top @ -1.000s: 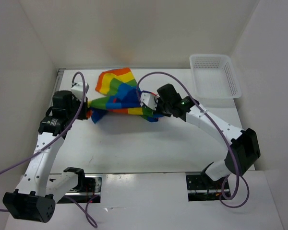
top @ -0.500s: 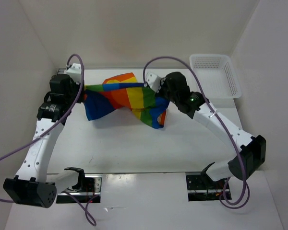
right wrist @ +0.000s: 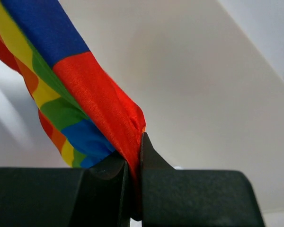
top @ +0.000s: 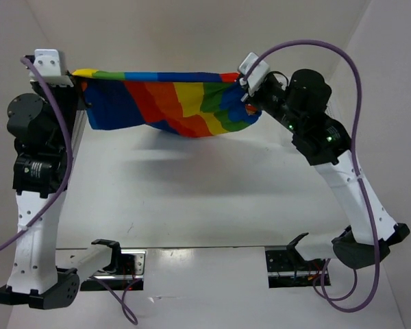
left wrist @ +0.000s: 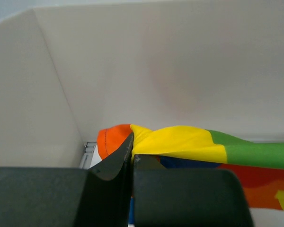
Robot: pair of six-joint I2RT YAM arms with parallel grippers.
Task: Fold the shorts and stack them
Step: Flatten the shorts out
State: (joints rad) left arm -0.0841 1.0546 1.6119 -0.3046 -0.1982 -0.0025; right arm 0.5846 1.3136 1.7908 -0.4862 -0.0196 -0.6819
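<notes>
You have the shorts (top: 168, 103) off the table (top: 192, 199) altogether, stretched in the air above its far edge. The left gripper (top: 79, 79) pinches one end over the far-left corner and the right gripper (top: 246, 88) pinches the other end toward the far-right. Both wrist views show the black wedge-shaped jaws closed tight on a thin fold of cloth with no gap between them, so each hand is holding fabric and nothing else. What matters for your next move is that the garment's long axis runs left to right, roughly parallel to the far edge, and hangs straight down from the line between your hands. Neither arm is nearer, because each owns an end. The top edge is pulled nearly taut. The lower edge sags in a soft belly, deeper toward the right, and hangs clear of the surface. The cloth is thin and limp, in broad rainbow stripes, with a faint sheen on the red band near the right jaws. It will likely drape wherever you lower it, so probably bring both hands down and toward the near edge together, keeping them level, so that it lands flat for folding.
</notes>
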